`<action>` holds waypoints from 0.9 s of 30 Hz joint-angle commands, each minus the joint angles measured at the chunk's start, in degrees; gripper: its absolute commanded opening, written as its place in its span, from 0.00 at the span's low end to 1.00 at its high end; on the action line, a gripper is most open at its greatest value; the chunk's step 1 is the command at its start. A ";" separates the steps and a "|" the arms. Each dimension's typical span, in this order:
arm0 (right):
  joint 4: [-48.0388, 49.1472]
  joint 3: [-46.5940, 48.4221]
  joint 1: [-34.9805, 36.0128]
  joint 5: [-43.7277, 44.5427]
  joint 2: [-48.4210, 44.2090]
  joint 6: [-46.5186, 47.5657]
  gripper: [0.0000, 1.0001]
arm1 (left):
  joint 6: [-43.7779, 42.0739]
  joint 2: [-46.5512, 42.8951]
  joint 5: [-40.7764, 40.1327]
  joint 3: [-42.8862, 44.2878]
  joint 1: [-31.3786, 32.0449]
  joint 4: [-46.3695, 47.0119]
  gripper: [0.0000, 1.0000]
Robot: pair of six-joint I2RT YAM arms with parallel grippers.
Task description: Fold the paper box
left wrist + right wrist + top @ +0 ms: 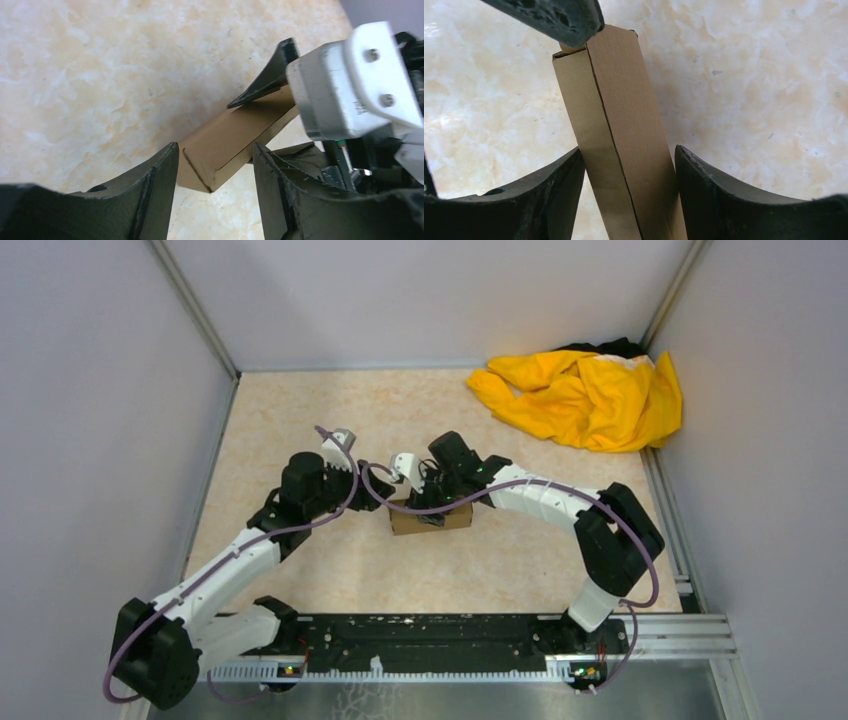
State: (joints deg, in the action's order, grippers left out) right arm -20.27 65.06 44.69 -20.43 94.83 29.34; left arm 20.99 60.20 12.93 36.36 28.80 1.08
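1. As viewed from the right wrist, noted right hand [629, 156] clamped on paper box [621, 95]: fingers [709, 190] pressed against both long sides, no gap visible on either side.
2. Logged left hand [214, 149] with jaws apart, straddling the opposite end of the paper box. One finger touching a corner; sliver of surface [100, 75] visible between the cardboard and the other finger. No firm grip evident.
3. Cross-checked in right wrist view: single dark fingertip of left hand lying over the far end of the paper box.
4. Cross-checked in left wrist view: one dark finger of right hand laid along the upper edge of the paper box, grey-white hand body just behind it.
5. Recorded paper box as plain brown, folded up into a long narrow shape, seam running lengthwise on the upper face.
6. Located it mid-surface in top view, between both hands, arms converging on it from left and right.
7. Could not tell whether resting on the surface or held just clear of it.
8. Noted yellow cloth [585, 395] crumpled in the far right corner, well apart from paper box and hands.
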 commanded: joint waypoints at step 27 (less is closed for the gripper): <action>-6.04 -2.70 -0.16 -8.41 -4.81 -2.57 0.94 | -3.80 0.16 -1.24 -0.60 7.30 3.13 0.65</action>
State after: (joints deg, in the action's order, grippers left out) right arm -25.69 61.10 44.40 -28.14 91.44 27.33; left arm 19.11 58.52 12.86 35.42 35.81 2.52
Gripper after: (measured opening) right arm 0.914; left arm 0.658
